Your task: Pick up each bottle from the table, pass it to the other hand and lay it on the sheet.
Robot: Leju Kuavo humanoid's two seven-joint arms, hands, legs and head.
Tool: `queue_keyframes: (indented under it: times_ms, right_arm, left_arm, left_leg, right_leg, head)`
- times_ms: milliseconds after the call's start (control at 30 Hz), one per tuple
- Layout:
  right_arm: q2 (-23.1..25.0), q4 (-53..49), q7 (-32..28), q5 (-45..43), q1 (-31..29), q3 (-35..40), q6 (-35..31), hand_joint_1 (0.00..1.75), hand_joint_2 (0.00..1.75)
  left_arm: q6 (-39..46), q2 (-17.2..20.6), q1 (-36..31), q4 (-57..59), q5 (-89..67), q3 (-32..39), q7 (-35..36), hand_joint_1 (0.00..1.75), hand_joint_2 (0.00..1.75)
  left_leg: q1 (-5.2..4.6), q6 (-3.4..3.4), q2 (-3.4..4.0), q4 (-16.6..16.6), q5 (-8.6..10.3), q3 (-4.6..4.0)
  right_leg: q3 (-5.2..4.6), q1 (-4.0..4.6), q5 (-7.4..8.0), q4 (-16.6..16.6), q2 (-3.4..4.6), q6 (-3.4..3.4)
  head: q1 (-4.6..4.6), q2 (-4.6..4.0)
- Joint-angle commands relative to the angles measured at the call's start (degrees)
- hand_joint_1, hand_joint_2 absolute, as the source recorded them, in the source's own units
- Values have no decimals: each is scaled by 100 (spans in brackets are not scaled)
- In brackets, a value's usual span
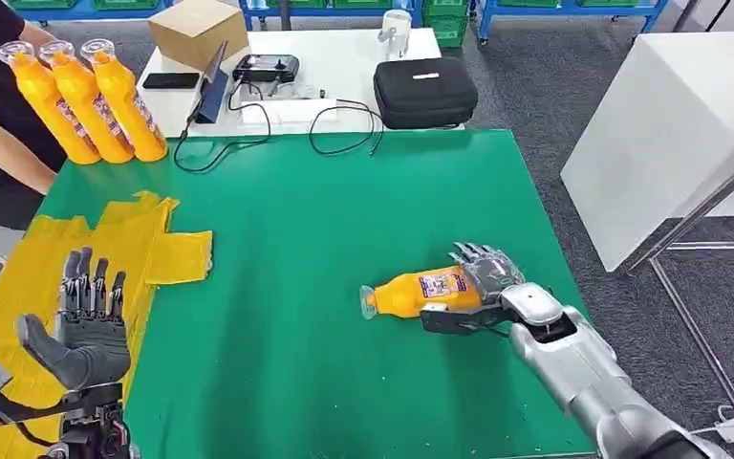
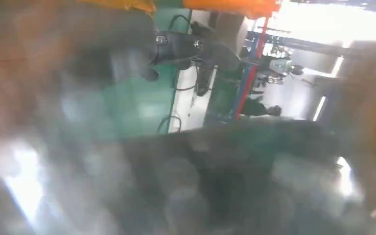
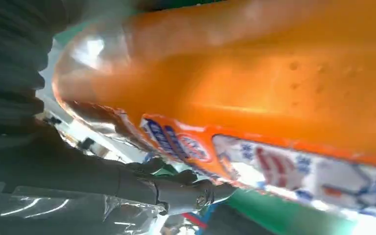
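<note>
The right hand (image 1: pixel 485 277) is open around an orange bottle (image 1: pixel 420 293) lying sideways on the green table (image 1: pixel 344 210); its blue, white and red label is unreadable. The left hand (image 1: pixel 84 320) is spread, holding nothing, above the yellow sheet (image 1: pixel 139 239). Three more orange bottles (image 1: pixel 84 98) stand at the table's far left corner.

1. We see a green bench (image 1: pixel 344 210) with a yellow sheet (image 1: pixel 134 244) spread over its left side.
2. Three orange bottles (image 1: pixel 86 100) stand together at its far left corner.
3. Behind it, a white bench (image 1: pixel 344 48) carries a black case (image 1: pixel 425 91), cardboard box (image 1: pixel 196 29), phone (image 1: pixel 170 80) and cables (image 1: pixel 344 129).
</note>
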Motion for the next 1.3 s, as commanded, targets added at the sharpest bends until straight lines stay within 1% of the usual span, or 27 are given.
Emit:
queue_keyframes:
  times_ms: [33,233,267,300,367,400,433,467,500,533,567,600,700,733,833,900,933,967,1000,1033,1067,1100,1133,1167,1200,1233,1300]
  right_arm:
    - [189,878,-38,-26,54,610,162,0,175]
    - [189,878,-38,-26,54,610,162,0,175]
    - [143,862,-47,-68,72,656,226,52,175]
    - [82,882,-77,-151,88,682,310,175,175]
    - [60,842,-113,-260,92,813,456,175,175]
    - [45,844,-122,-317,98,820,496,175,175]
    - [32,826,-119,-356,102,852,512,175,175]
    - [8,791,-89,-420,97,941,541,175,175]
    - [18,788,-70,-467,80,972,599,175,175]
    - [-13,730,11,-599,67,1077,678,175,175]
    - [-25,719,61,-673,67,1102,678,175,175]
    - [-33,714,124,-748,73,1128,659,175,175]
    - [-87,734,283,-959,116,1160,623,175,175]
    - [-109,731,297,-991,127,1158,620,175,175]
    - [-197,701,312,-1099,187,1144,627,175,175]
    - [-232,670,319,-1192,240,1121,606,175,175]
    - [-217,678,319,-1258,267,1068,603,175,175]
    - [-177,686,299,-1415,328,939,583,175,175]
    - [-133,696,271,-1618,400,772,573,175,175]
    - [-94,671,253,-1838,516,584,532,175,175]
    - [-60,636,257,-2060,693,394,488,175,175]
    - [-38,613,261,-2200,831,268,426,175,175]
    - [13,596,248,-2391,964,84,324,175,175]
    - [79,498,141,-2677,1140,-181,152,175,175]
    - [143,303,-75,-3028,1306,-472,9,175,175]
    - [200,4,-270,-3438,1533,-809,-79,175,175]
    - [393,-1074,-394,-3927,2110,-1282,-318,175,175]
  left_arm:
    - [45,185,-228,362,21,-182,48,0,0]
    - [45,185,-228,362,21,-182,48,0,0]
    - [78,212,-190,356,26,-212,75,0,0]
    - [106,228,-161,391,60,-217,64,0,0]
    - [152,281,-194,390,97,-270,55,0,0]
    - [165,289,-191,403,106,-263,56,0,0]
    - [170,305,-203,409,120,-268,51,0,0]
    - [185,323,-206,407,144,-287,48,0,0]
    - [192,334,-217,399,156,-306,47,0,0]
    - [233,360,-227,396,190,-352,73,0,0]
    - [248,373,-231,397,203,-375,78,0,0]
    - [267,378,-228,393,210,-392,79,0,0]
    - [293,399,-217,398,228,-420,80,0,0]
    - [295,404,-215,399,230,-416,79,0,0]
    - [293,419,-209,407,236,-397,76,0,0]
    - [287,423,-208,417,242,-375,73,0,0]
    - [285,425,-209,418,242,-372,73,0,0]
    - [283,428,-207,420,242,-371,73,0,0]
    - [282,424,-205,423,246,-371,70,0,0]
    - [276,418,-195,430,252,-382,70,0,0]
    - [263,401,-183,450,278,-402,90,0,0]
    - [250,388,-175,477,299,-428,110,0,0]
    - [245,382,-159,501,305,-458,136,0,0]
    - [236,368,-133,520,346,-475,175,0,0]
    - [228,349,-93,519,377,-470,181,0,0]
    - [238,292,-24,538,420,-423,216,0,0]
    - [25,111,237,483,588,-325,293,0,0]
  left_leg:
    - [2,-2,-11,-18,15,1]
    - [4,-4,7,-9,4,25]
    - [2,-4,1,-15,12,17]
    - [5,-4,6,-10,5,26]
    - [0,-3,-6,-22,18,13]
    - [3,-4,6,-14,10,25]
    - [3,-4,6,-19,17,16]
    - [4,-5,24,-12,5,38]
    - [1,-4,24,-17,20,9]
    - [0,-4,36,-9,6,26]
    - [1,-6,22,-19,20,4]
    - [4,-6,27,-10,7,24]
    - [4,-3,16,-21,13,36]
    - [3,-2,24,-14,2,58]
    - [2,-2,9,-22,13,41]
    - [5,-10,21,-15,-7,71]
    - [3,-9,9,-21,6,46]
    - [5,-10,14,-14,-8,66]
    - [4,-10,6,-22,3,48]
    - [7,-10,14,-14,-10,68]
    - [7,-10,0,-26,0,59]
    - [8,-10,10,-18,-10,73]
    - [8,-10,0,-24,-7,74]
    - [10,-10,10,-18,-18,90]
    - [11,-10,-3,-28,-11,80]
    - [9,-11,19,-13,-29,105]
    - [10,-7,-10,-35,-16,86]
  right_leg:
    - [4,2,12,-18,-16,3]
    - [22,4,6,-10,5,0]
    - [14,3,12,-15,-3,2]
    - [23,5,8,-12,4,1]
    - [13,1,16,-22,-11,4]
    - [22,4,12,-16,2,2]
    - [13,3,20,-21,0,3]
    - [30,5,15,-14,21,1]
    - [1,1,29,-17,15,3]
    - [13,0,18,-7,31,-2]
    - [-4,1,29,-19,15,-1]
    - [13,4,19,-11,23,-3]
    - [30,4,18,-21,9,-1]
    - [51,3,10,-14,19,-1]
    - [41,2,15,-23,2,3]
    - [66,5,5,-18,16,1]
    - [45,3,13,-24,2,3]
    - [64,5,-1,-18,10,2]
    - [49,4,7,-26,0,3]
    - [66,6,-3,-19,13,2]
    - [64,7,2,-32,-3,4]
    - [74,7,-7,-24,10,7]
    - [80,8,-7,-32,-1,9]
    - [93,9,-14,-26,10,7]
    - [88,10,-10,-38,-4,10]
    - [104,9,-21,-21,20,9]
    - [97,9,-14,-45,-13,10]
  head:
    - [-2,-2]
    - [0,0]
    - [-2,0]
    - [-2,0]
    - [0,0]
    - [-2,0]
    - [0,0]
    - [0,0]
    - [-2,0]
    - [-2,-2]
    - [0,0]
    - [0,0]
    - [-2,-2]
    - [-2,0]
    - [-2,0]
    - [-2,-2]
    - [-2,0]
    - [0,0]
    - [-2,0]
    - [-2,-2]
    - [0,0]
    - [-2,0]
    - [0,0]
    - [0,0]
    - [-2,0]
    - [0,0]
    - [-2,0]
